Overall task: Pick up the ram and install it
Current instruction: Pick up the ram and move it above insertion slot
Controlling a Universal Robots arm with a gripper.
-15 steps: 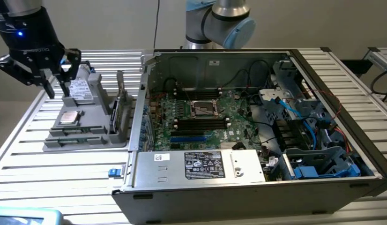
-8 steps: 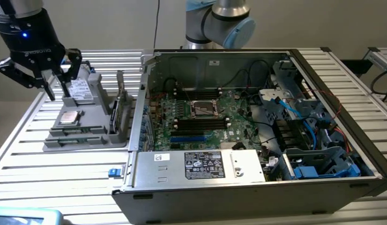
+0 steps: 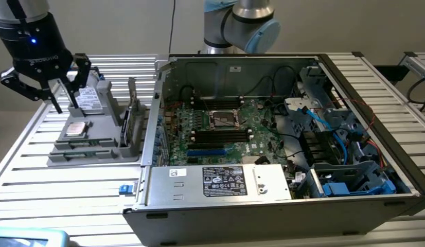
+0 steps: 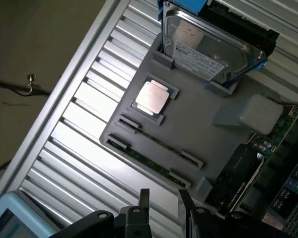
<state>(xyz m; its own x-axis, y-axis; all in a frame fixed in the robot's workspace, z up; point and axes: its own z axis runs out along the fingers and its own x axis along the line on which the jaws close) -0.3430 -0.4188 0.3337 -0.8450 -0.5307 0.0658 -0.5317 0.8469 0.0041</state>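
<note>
Two ram sticks stand on edge in slots of the grey holder tray (image 4: 198,124): one ram (image 4: 159,145) and a second ram (image 4: 145,161) alongside it, nearer the tray's edge. In the exterior view the ram (image 3: 85,144) shows as thin dark strips at the tray's near end. My gripper (image 3: 68,107) hangs high above the tray's near end. Its fingers (image 4: 144,198) stand apart with nothing between them, so my gripper (image 4: 164,199) is open, clear of the ram.
A silver processor chip (image 4: 151,96) sits in the tray's middle, and a wide card (image 3: 134,121) stands on edge at its side. The open computer case (image 3: 281,190) with its motherboard (image 3: 233,144) lies to the exterior view's right. The slatted table (image 3: 62,190) runs around it.
</note>
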